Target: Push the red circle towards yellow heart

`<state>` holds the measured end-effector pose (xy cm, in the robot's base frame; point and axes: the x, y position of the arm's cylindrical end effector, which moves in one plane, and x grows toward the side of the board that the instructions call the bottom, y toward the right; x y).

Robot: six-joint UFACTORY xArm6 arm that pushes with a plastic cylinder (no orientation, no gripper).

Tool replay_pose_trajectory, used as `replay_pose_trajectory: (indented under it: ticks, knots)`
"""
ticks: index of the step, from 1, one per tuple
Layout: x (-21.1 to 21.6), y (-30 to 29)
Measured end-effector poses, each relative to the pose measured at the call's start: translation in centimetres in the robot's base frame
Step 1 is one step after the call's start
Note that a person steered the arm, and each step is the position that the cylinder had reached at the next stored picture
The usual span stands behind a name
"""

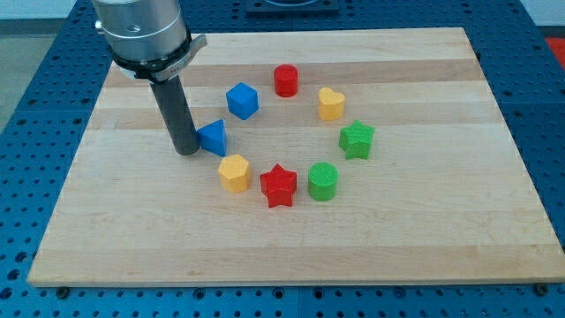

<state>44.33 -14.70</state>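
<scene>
The red circle (286, 80) stands near the view's top centre of the wooden board. The yellow heart (330, 103) sits just to its right and a little lower, a small gap apart. My tip (186, 151) rests on the board at the view's left, touching or almost touching the left side of a blue triangle (214, 138). The tip is well left of and below the red circle, with a blue cube (242, 101) between them.
A yellow hexagon (235, 172), a red star (278, 185), a green circle (323, 181) and a green star (357, 140) form the lower and right part of a ring of blocks. The wooden board (424, 230) lies on a blue perforated table.
</scene>
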Motion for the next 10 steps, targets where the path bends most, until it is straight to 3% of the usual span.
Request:
replay_pose_trajectory:
  ticks: [3, 7, 8, 9, 10]
  knots:
    - [-0.2, 1.4]
    - [-12.3, 0.7]
    - [-15.2, 2.5]
    - [-16.4, 7.9]
    - [-13.8, 15.2]
